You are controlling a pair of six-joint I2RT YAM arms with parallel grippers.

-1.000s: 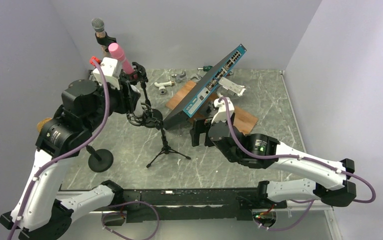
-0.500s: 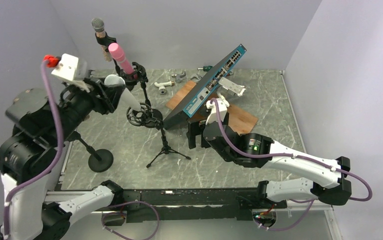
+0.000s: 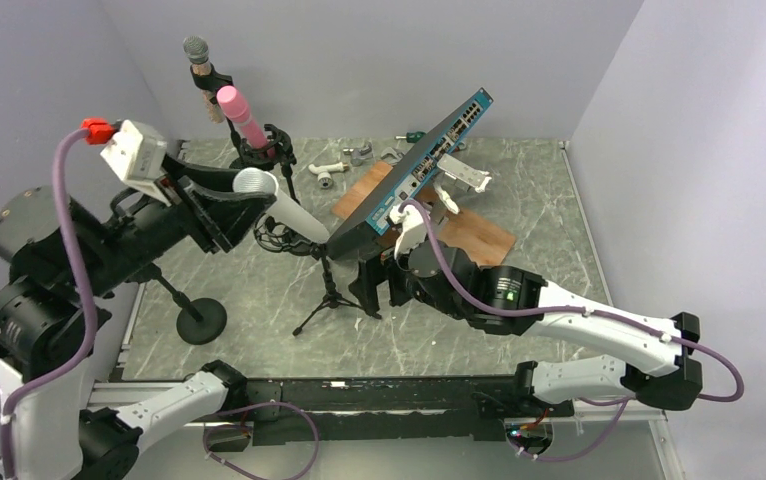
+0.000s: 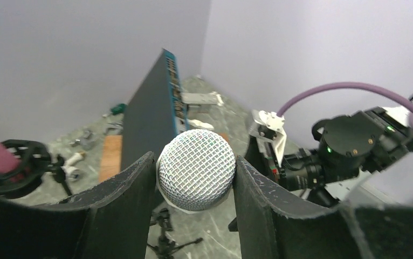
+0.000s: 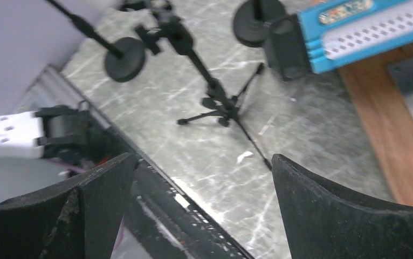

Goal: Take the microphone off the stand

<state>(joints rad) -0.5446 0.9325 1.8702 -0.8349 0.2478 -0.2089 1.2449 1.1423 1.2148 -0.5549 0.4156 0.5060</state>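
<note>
My left gripper [image 3: 242, 195] is shut on a white microphone [image 3: 284, 208] with a silver mesh head. The head shows between the fingers in the left wrist view [image 4: 196, 168], where the gripper [image 4: 196, 162] clamps it from both sides. The microphone is tilted, its tail end down by the black shock mount [image 3: 281, 238] on top of the small tripod stand [image 3: 331, 292]. I cannot tell whether the tail still touches the mount. My right gripper [image 3: 381, 290] is open and empty, just right of the tripod. In the right wrist view [image 5: 204, 210] the tripod [image 5: 215, 102] lies ahead of it.
A pink microphone [image 3: 240, 114] and a grey-headed one [image 3: 196, 50] stand at the back left. A round-base stand [image 3: 201, 320] is at front left. A blue network switch [image 3: 414, 170] leans on a wooden board [image 3: 487, 240]; small fittings [image 3: 327, 172] lie behind.
My left arm has risen and swung left, pulling the white microphone up and tilting it away from the shock mount. My right gripper has moved left, close to the tripod stand.
</note>
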